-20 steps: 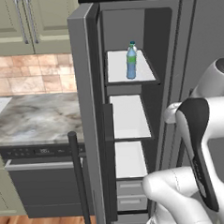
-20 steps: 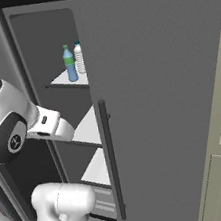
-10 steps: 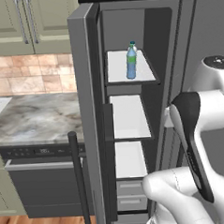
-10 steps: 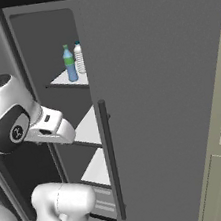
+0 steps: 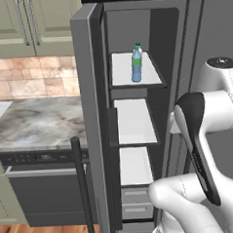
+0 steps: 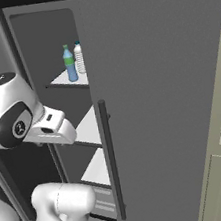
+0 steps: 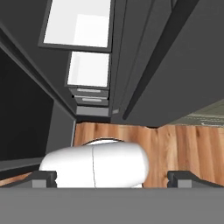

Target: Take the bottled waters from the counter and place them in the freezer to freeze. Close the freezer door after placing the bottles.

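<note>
Two fingers [image 7: 111,179] stand spread wide with nothing between them, their dark tips low at either side of the hand view, pointing down past the robot's own body toward the wood floor [image 7: 183,144]. Ahead of the fingers, beyond the floor, lie the freezer's lower drawers [image 7: 92,99] and white shelves [image 7: 89,69], with the edge of the freezer door [image 5: 95,124] to one side — open wide, its long vertical handle [image 5: 83,189] facing the room. Farthest from the fingers, on the top shelf of the freezer [image 5: 159,111], stand both bottled waters: the blue bottle [image 5: 136,64] in front and the clear ribbed bottle [image 6: 79,57] just beside it, upright. The counter [image 5: 41,125] beyond the door carries no bottle where it shows. By my judgement the placing is done and the closing step is in hand — the next move calls for bringing the released fingers round to the door's outer face or handle and swinging it shut, clear of the shelves.
</note>
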